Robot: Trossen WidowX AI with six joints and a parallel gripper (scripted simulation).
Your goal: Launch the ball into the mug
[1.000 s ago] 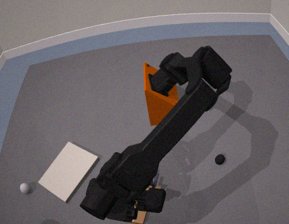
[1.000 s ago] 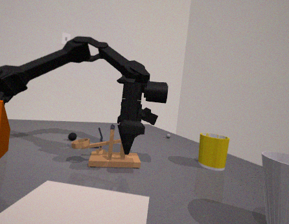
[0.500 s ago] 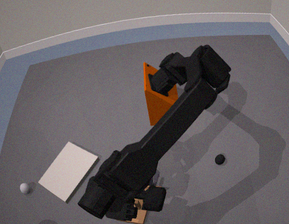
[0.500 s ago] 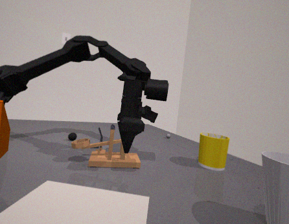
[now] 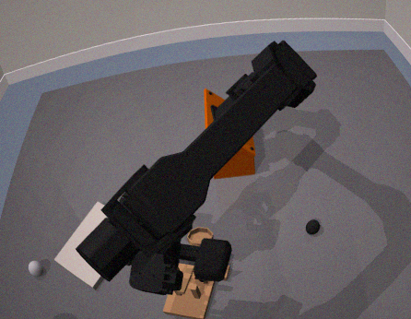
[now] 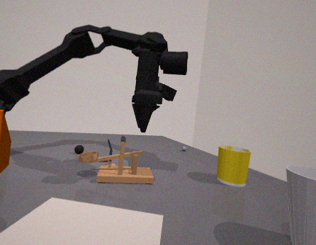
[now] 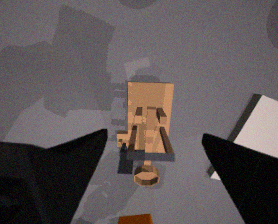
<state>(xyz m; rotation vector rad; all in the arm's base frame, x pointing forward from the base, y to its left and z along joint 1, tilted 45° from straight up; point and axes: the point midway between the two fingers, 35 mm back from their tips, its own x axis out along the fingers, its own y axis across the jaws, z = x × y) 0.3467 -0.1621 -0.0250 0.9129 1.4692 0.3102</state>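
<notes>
The wooden catapult (image 5: 185, 303) (image 6: 125, 178) (image 7: 150, 93) stands on the table. Its throwing cup (image 5: 200, 237) (image 6: 88, 156) (image 7: 146, 176) looks empty. In the exterior view the cup hangs above the table on the side away from the yellow mug (image 6: 233, 165), and the opposite arm end is higher. The mug stands upright. A black ball (image 5: 312, 227) (image 6: 79, 149) lies behind the catapult; a grey ball (image 5: 35, 268) lies at the left in the top view. My gripper (image 6: 143, 130) (image 7: 154, 135) is open and empty, pointing down above the catapult. The mug's inside bottom is hidden.
A white slab (image 5: 80, 250) (image 6: 86, 221) (image 7: 265, 130) lies beside the catapult. An orange block (image 5: 234, 164) (image 6: 1, 142) (image 7: 136, 219) stands beyond the cup end. A grey ribbed container (image 6: 307, 202) is at the right. A small grey ball (image 6: 184, 149) lies far back.
</notes>
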